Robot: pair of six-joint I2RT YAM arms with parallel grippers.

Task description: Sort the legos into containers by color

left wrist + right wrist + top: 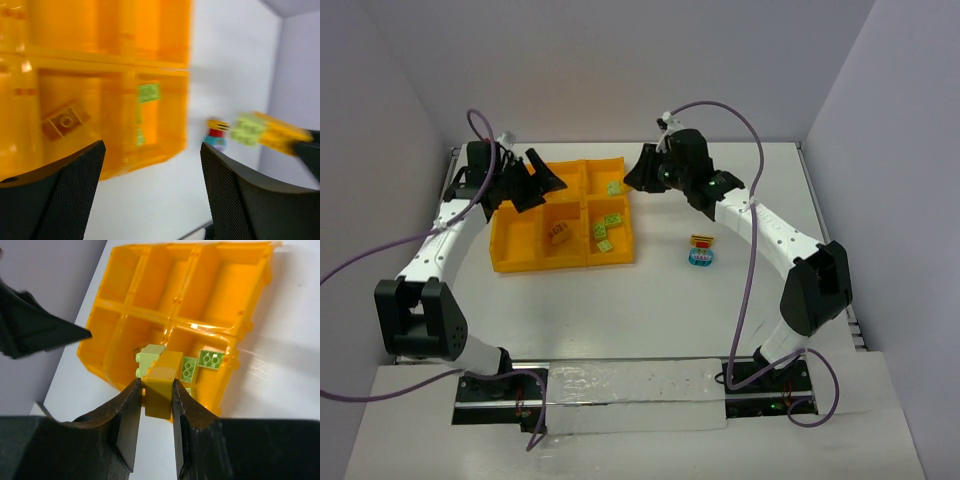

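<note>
The top camera looks down from behind the arm bases point(495, 383) over the whole table point(650, 310), while both wrist cameras, close in, face each other across the orange tray point(515, 245), common to all views.

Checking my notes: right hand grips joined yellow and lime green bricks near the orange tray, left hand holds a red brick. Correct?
No: the left wrist view shows the left hand open and empty. The right hand does grip the joined yellow and lime green plastic bricks near the orange-yellow plastic tray.
</note>
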